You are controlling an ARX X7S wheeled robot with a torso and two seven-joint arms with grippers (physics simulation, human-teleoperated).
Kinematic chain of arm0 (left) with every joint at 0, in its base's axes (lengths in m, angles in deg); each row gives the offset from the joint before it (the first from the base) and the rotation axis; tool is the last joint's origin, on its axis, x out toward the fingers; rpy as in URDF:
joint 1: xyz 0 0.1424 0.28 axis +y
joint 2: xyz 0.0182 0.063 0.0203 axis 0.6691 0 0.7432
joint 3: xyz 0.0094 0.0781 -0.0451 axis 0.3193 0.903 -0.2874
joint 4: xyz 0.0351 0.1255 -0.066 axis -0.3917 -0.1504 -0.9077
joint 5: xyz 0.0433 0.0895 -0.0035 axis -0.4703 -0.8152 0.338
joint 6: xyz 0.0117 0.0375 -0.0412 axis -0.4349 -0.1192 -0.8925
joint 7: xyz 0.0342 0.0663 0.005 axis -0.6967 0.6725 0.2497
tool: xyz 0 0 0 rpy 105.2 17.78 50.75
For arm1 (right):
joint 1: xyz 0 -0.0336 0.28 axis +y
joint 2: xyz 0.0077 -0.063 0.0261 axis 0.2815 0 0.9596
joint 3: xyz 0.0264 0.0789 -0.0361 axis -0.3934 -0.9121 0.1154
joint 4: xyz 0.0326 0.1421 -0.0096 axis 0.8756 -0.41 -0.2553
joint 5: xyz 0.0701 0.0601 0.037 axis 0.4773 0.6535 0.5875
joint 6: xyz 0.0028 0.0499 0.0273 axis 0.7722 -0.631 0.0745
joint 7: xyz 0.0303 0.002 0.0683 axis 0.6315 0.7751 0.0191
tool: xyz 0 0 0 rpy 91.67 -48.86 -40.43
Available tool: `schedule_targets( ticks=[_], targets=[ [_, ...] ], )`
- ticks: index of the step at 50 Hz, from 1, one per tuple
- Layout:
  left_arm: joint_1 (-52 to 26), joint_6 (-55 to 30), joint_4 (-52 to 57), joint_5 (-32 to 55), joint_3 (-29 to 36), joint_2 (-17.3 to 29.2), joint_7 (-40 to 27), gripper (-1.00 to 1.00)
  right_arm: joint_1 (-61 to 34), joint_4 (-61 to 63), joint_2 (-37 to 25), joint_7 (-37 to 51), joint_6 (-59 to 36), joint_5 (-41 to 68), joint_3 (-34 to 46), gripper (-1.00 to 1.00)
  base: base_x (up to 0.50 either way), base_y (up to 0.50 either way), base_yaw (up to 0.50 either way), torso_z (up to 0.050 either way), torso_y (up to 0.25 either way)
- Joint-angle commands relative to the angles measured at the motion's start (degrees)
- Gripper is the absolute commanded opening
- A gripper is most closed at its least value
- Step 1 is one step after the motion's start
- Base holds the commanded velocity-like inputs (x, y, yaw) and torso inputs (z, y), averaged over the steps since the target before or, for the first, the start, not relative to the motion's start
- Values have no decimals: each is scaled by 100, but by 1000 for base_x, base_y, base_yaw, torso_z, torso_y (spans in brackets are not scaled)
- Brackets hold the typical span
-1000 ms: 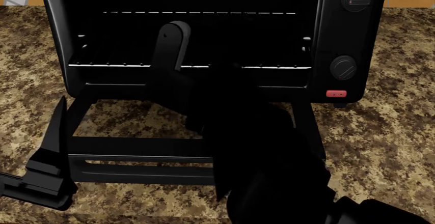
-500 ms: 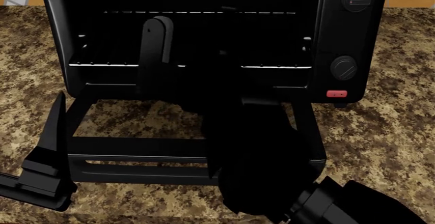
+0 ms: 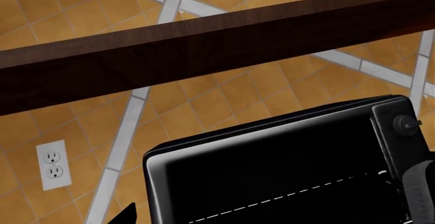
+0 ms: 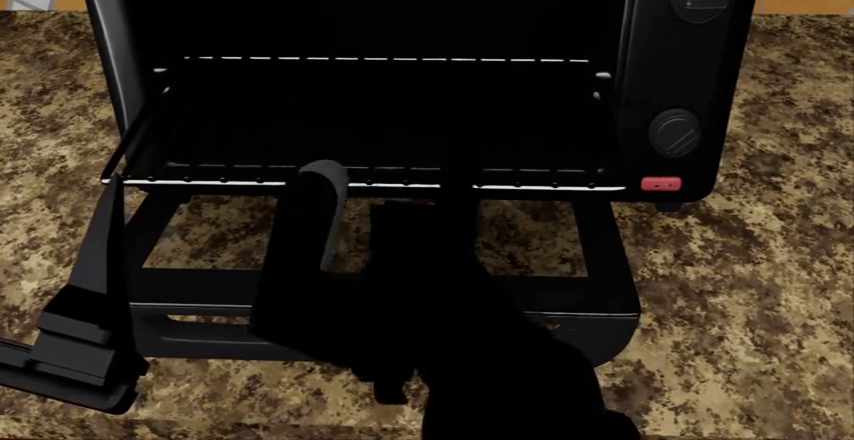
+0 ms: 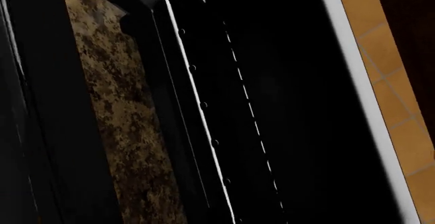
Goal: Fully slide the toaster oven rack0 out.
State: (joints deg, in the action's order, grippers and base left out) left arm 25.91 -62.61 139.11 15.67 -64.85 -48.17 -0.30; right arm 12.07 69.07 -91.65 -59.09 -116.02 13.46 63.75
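Since the earlier frames rack0 (image 4: 380,125) has slid forward, its front bar now at the toaster oven (image 4: 681,70) mouth over the open door; stiff, light wire, best hooked at that bar; right gripper (image 4: 320,185) grip indeterminable.

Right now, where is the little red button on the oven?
In the head view, the red button sits at the bottom of the toaster oven's right panel, just below the lower round knob and right of the rack0's front bar.
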Motion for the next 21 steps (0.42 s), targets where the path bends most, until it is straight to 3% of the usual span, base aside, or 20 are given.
schedule_targets(
  ticks=[1,11,12,18,21],
  targets=[
    [-83,247,-759,47,-287,-126,13,100,572,1385,-119,573,-874,633,17,-100,0,-4,0,0,0],
    [-44,233,-692,104,-364,-102,-12,100,714,2058,-102,610,-1390,596,40,-100,0,0,0,0,0],
    [-39,242,-694,101,-367,-94,-15,100,786,2407,-86,625,-1664,592,1,100,0,0,0,0,0],
    [9,262,-667,131,-411,-90,-34,100,911,3664,61,727,-2597,5,-31,100,0,0,0,0,0],
    [20,215,-594,173,-483,-84,-44,100,1767,3664,465,-1520,-2494,-2573,529,100,0,0,0,0,0]
  ],
)
